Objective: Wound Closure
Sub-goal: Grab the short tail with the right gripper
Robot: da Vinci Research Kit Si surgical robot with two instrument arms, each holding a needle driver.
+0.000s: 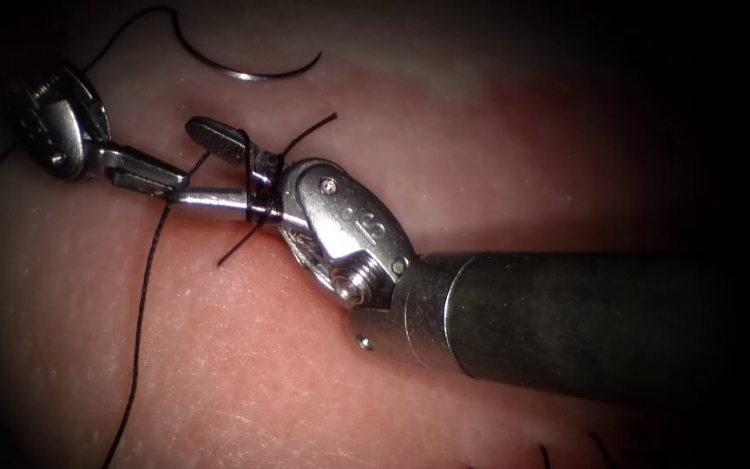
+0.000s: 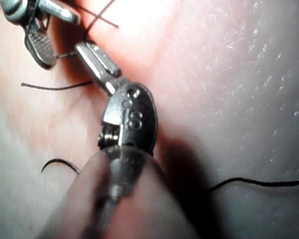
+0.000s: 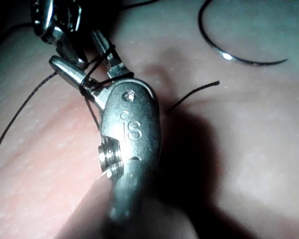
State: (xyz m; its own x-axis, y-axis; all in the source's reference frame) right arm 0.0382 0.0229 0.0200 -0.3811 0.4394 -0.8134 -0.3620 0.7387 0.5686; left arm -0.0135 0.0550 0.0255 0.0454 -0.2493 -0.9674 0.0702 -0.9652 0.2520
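At the upper left of the endoscope view, the left claw point(image 1: 162, 181) reaches toward the centre with its jaws pressed together on the thread point(image 1: 142, 304), which drops from that grip down to the lower left edge of the frame. Pinching the strand here appears to keep it taut and steady for the loops beside it.

At centre, the right claw point(image 1: 206, 169) stands spread: one jaw points up and left, the other lies nearly level, its tip just beside the left claw. Thread is wound around both jaws near their hinge, and a short free end point(image 1: 310, 130) sticks out to the upper right. The spread jaws hold nothing between them; judged from the wraps, they serve as a post that carries the loops.

The needle point(image 1: 245, 65) lies free on the tissue point(image 1: 523, 156) at the top of the frame, left of centre, outside the tissue and held by neither claw. It appears parked clear of the working area.
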